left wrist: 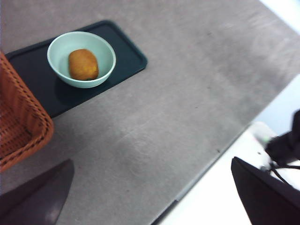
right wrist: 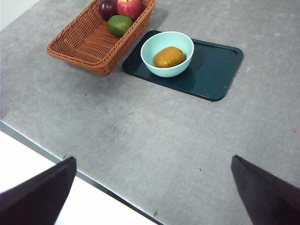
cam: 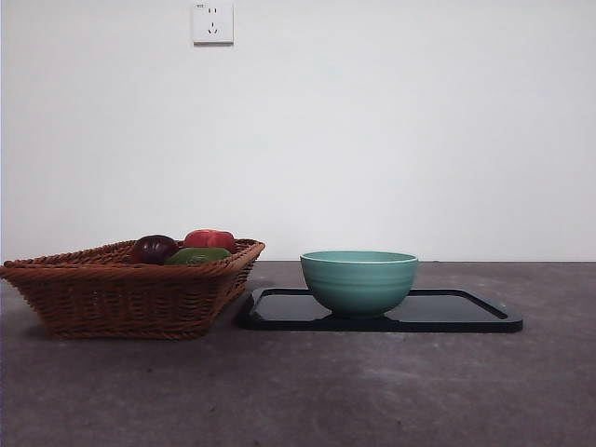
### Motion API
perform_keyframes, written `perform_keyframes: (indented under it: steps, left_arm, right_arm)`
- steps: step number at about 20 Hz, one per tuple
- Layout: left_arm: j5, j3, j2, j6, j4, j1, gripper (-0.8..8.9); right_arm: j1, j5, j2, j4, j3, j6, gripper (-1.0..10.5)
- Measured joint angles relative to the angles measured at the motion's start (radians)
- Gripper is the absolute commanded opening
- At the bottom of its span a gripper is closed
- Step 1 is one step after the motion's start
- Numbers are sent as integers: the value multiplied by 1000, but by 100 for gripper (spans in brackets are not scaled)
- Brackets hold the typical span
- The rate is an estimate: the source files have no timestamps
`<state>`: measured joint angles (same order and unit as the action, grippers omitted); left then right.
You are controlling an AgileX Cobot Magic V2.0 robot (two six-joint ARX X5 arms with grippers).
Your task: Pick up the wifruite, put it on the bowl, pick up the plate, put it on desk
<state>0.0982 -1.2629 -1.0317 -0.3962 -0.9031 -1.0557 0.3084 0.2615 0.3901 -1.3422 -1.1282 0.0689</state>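
Note:
The orange-brown wifruite (right wrist: pixel 169 56) (left wrist: pixel 83 64) lies inside the teal bowl (right wrist: pixel 154 47) (left wrist: pixel 101 49) (cam: pixel 358 279). In the front view the bowl's wall hides it. The bowl stands on the left part of the plate (right wrist: pixel 215 70) (left wrist: pixel 126 61) (cam: pixel 466 312), a dark rectangular tray resting on the desk (right wrist: pixel 140 131). My left gripper (left wrist: pixel 150 206) is open and empty, held high near the desk's front edge. My right gripper (right wrist: pixel 152 201) is open too, well back from the plate. Neither arm shows in the front view.
A wicker basket (right wrist: pixel 89 40) (cam: pixel 121 289) sits against the plate's left side, holding a dark purple fruit (right wrist: pixel 108 7), a red apple (right wrist: pixel 130 7) and a green fruit (right wrist: pixel 119 24). The desk's front edge runs just ahead of both grippers.

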Motion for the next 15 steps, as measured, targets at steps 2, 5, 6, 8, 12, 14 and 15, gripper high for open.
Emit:
perform_keyframes:
  steps: [2, 5, 6, 8, 12, 14, 15]
  left_arm:
    - [-19, -87, -116, -2, -34, 31, 560]
    - [-106, -216, -285, 13, -97, 80, 560]
    - [-116, -251, -330, 19, -117, 94, 560]
    - [-124, -332, -429, 37, -161, 127, 560]
    - [-124, -519, -645, 89, -275, 186, 560]
    - [-124, -622, -756, 121, -316, 211, 560]
    - [-124, -681, -813, 137, -332, 222, 560]
  right_arm:
    - [0, 0, 0, 0, 0, 0, 611]
    - [0, 0, 0, 0, 0, 0, 611]
    - [0, 0, 0, 0, 0, 0, 611]
    - [0, 0, 0, 0, 0, 0, 611]
    - [0, 0, 0, 0, 0, 0, 611]
    - [0, 0, 0, 0, 0, 0, 611]
    - [0, 0, 0, 0, 0, 0, 611]
